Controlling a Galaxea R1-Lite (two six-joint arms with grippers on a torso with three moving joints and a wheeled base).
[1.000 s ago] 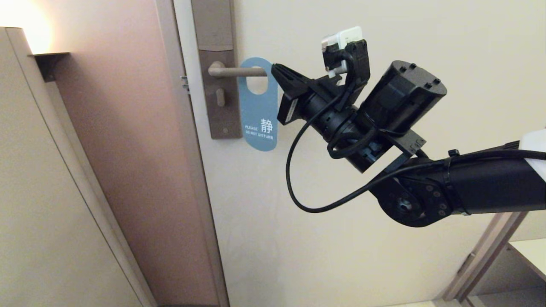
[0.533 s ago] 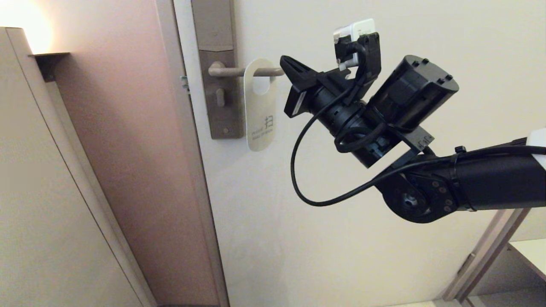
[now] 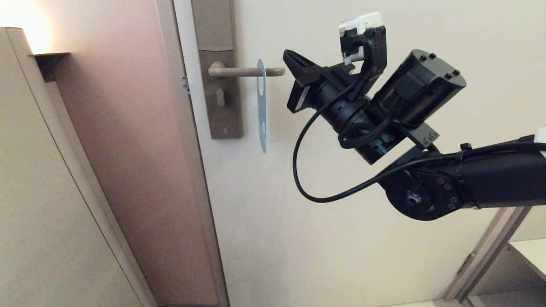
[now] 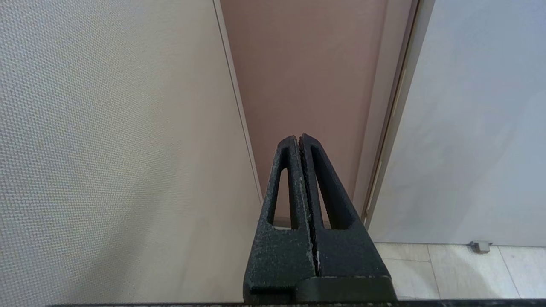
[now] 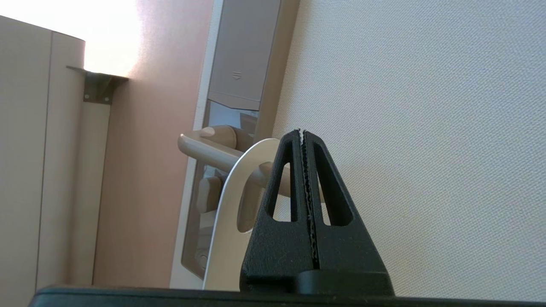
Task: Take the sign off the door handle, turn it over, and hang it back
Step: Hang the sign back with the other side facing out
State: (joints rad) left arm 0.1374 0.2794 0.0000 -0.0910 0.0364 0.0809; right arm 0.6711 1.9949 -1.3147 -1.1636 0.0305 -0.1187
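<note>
The sign [image 3: 261,106] hangs by its oval hole on the door handle [image 3: 239,71], turned edge-on to the head view so it shows only as a thin blue-white strip. In the right wrist view its pale face [image 5: 226,221] shows, with the handle [image 5: 204,149] passing through the hole. My right gripper [image 3: 286,54] is shut and holds nothing. It hovers just right of the handle's free end, apart from the sign. The same shut tips [image 5: 301,132] show in the right wrist view. My left gripper [image 4: 298,137] is shut and empty, down low before the wall, outside the head view.
The handle sits on a tall brown-grey plate [image 3: 219,98] with a small thumb-turn knob, at the door's edge. A pinkish door jamb [image 3: 140,149] and a wall panel [image 3: 42,192] lie to the left. A shelf [image 3: 529,251] stands at lower right. A black cable [image 3: 298,170] loops under my right wrist.
The sign has swung round on the handle: blue face forward, then white, now edge-on. My right gripper has drawn up and to the right, away from it.
</note>
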